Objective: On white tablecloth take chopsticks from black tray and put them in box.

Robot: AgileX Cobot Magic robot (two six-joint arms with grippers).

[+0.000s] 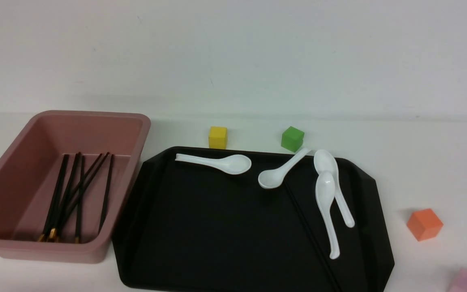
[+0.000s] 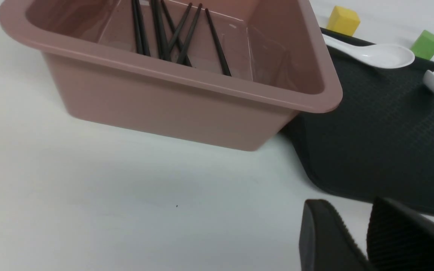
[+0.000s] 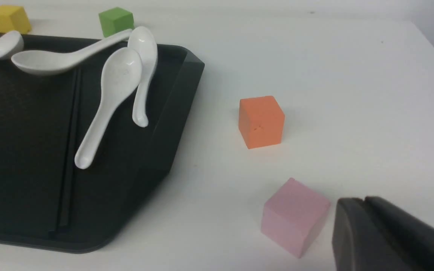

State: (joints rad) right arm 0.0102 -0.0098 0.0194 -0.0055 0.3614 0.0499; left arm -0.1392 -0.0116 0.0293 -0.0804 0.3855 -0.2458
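Note:
The dusty-pink box (image 1: 26, 170) stands at the left on the white tablecloth (image 1: 420, 162), with several black chopsticks (image 1: 79, 190) inside, gold ends toward me. They also show in the left wrist view (image 2: 179, 37). The black tray (image 1: 217, 227) lies right of the box. Thin black chopsticks (image 1: 306, 227) still lie on its right part, partly under a spoon; the right wrist view (image 3: 66, 169) shows them too. My left gripper (image 2: 352, 210) is slightly open and empty, above the cloth near the box's corner. My right gripper (image 3: 364, 201) is shut and empty beside a pink cube. Neither shows in the front view.
Several white spoons (image 1: 326, 202) lie on the tray's far and right parts. A yellow cube (image 1: 217, 137) and a green cube (image 1: 292, 138) sit behind the tray. An orange cube (image 1: 424, 224) and a pink cube (image 3: 294, 216) sit to its right.

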